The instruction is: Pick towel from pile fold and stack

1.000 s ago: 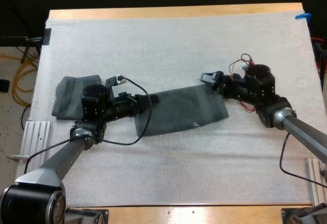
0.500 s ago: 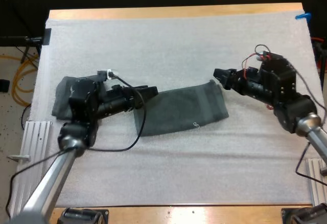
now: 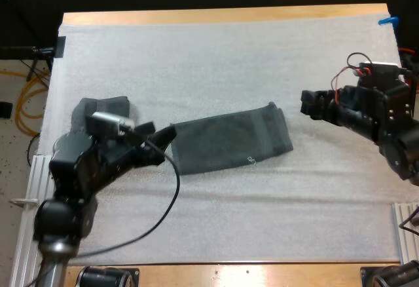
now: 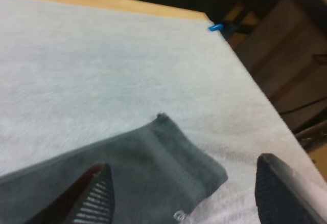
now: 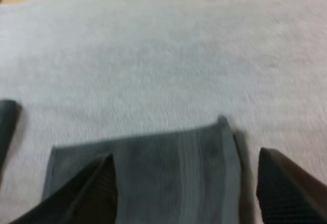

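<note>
A dark grey-green towel [image 3: 229, 141] lies folded into a long strip at the middle of the white mat. My left gripper [image 3: 159, 137] hovers just off its left end, open, with nothing between the fingers. In the left wrist view the towel [image 4: 127, 168] lies below and beyond the spread fingers [image 4: 97, 193]. My right gripper [image 3: 313, 105] is open and stands clear of the towel's right end. The right wrist view looks along the towel [image 5: 153, 168] between its parted fingers [image 5: 286, 180]. A second towel [image 3: 98, 109] lies at the left, partly hidden by my left arm.
The white mat [image 3: 216, 57] has free room behind and in front of the strip. The wooden table edge [image 3: 222, 16] runs along the far side. The second towel's edge [image 5: 6, 117] shows beyond the strip in the right wrist view.
Both grippers have backed away from the towel's ends, the left toward the near left, the right toward the right edge. The towel strip stays flat in place.
</note>
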Available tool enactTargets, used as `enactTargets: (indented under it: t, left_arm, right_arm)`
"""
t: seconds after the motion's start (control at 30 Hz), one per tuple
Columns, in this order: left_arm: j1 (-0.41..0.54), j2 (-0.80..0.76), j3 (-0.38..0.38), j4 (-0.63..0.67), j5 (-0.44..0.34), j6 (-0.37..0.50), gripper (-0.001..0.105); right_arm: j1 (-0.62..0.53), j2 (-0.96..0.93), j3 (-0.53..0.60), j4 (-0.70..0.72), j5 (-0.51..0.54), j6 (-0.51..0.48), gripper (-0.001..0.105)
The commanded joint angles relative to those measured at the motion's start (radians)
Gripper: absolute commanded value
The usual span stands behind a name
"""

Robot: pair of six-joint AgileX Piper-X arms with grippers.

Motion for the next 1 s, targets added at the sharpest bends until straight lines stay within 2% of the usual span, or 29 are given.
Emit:
enactTargets:
  t: [0.0, 0.27, 0.5, 0.7, 0.97]
  left_arm:
    - [0.000, -0.029, -0.016, 0.073, -0.036, 0.018, 0.058]
    - [0.000, -0.186, -0.051, 0.311, -0.049, 0.019, 0.058]
    - [0.000, -0.209, -0.051, 0.403, -0.064, 0.019, 0.058]
    - [0.000, -0.209, -0.051, 0.403, -0.064, 0.019, 0.058]
    - [0.000, -0.209, -0.051, 0.403, -0.064, 0.019, 0.058]
  right_arm:
    - [-0.003, -0.015, -0.016, 0.049, 0.006, -0.015, 0.058]
    - [-0.003, -0.041, -0.022, 0.183, 0.006, -0.015, 0.058]
    - [-0.020, -0.020, -0.022, 0.182, 0.095, -0.058, 0.058]
    - [-0.157, 0.084, -0.038, 0.182, -0.062, -0.061, 0.058]
    - [-0.334, 0.267, -0.039, 0.161, -0.269, -0.147, 0.058]
